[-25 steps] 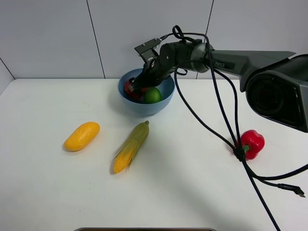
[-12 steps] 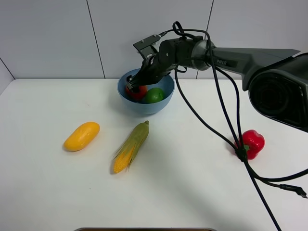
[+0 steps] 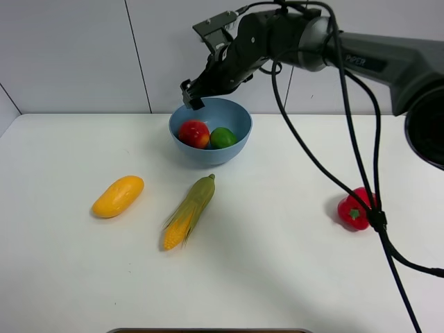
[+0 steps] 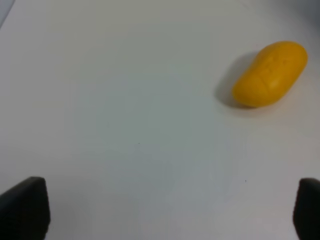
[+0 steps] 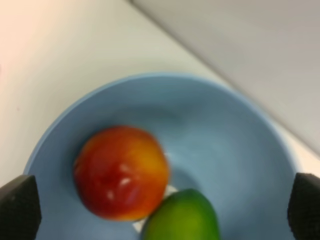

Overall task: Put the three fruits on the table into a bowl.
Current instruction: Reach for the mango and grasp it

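Observation:
The light-blue bowl (image 3: 237,142) stands at the back of the white table (image 3: 277,277). The red-yellow peach (image 3: 194,133) and the green lime (image 3: 223,137) lie side by side inside it. My right gripper (image 3: 191,96) hangs open just above the bowl's back-left rim, holding nothing. Its wrist view looks down on the peach (image 5: 121,172), the lime (image 5: 181,215) and the bowl's wall (image 5: 225,130), with the right gripper (image 5: 161,207) spread wide. The yellow-orange mango (image 3: 118,195) lies on the table at the left. My left gripper (image 4: 165,210) is open over bare table, short of the mango (image 4: 270,74).
A green-husked corn cob (image 3: 189,211) lies in front of the bowl, right of the mango. A red bell pepper (image 3: 355,208) sits at the right, behind the right arm's black cables (image 3: 378,222), which hang in the air above the table to the front right.
My right gripper opened, left the peach in the bowl beside the lime, and rose above the rim. The cables swung, but the bell pepper stayed where it was.

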Robot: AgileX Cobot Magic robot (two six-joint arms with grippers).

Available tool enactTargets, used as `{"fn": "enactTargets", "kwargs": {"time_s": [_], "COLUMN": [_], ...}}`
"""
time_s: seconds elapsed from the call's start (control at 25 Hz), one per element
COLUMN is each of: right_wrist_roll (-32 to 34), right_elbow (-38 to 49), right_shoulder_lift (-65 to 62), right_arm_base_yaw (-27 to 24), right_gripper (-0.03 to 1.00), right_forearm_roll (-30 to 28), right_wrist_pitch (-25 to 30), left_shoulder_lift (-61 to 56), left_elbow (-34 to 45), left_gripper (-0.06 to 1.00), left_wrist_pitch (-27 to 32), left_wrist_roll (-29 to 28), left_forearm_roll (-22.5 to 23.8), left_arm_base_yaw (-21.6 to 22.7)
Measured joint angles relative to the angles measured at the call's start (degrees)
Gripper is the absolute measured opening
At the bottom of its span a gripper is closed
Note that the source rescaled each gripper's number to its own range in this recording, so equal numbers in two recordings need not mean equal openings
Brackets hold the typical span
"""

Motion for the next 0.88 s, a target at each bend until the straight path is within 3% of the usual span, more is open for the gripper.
{"fn": "enactTargets", "kwargs": {"time_s": [0.28,0.64,0.88], "right_wrist_roll": [5.53,6.72,8.36], "right_elbow": [0.0,0.0,0.0], "right_shoulder_lift": [-10.36,-23.54,-34.15], "right_arm_base_yaw": [0.0,0.0,0.0], "right_gripper": [1.0,1.0,1.0], "right_forearm_roll": [-6.98,-9.02,-12.92], "right_wrist_pitch": [7.15,17.34,20.38], "left_shoulder_lift": [0.0,0.0,0.0], "left_elbow": [0.0,0.0,0.0], "left_gripper": [1.0,1.0,1.0], "left_wrist_pitch": [0.0,0.0,0.0], "left_wrist_roll": [0.0,0.0,0.02], "left_forearm_roll": [0.0,0.0,0.0], "left_arm_base_yaw": [0.0,0.0,0.0]}}
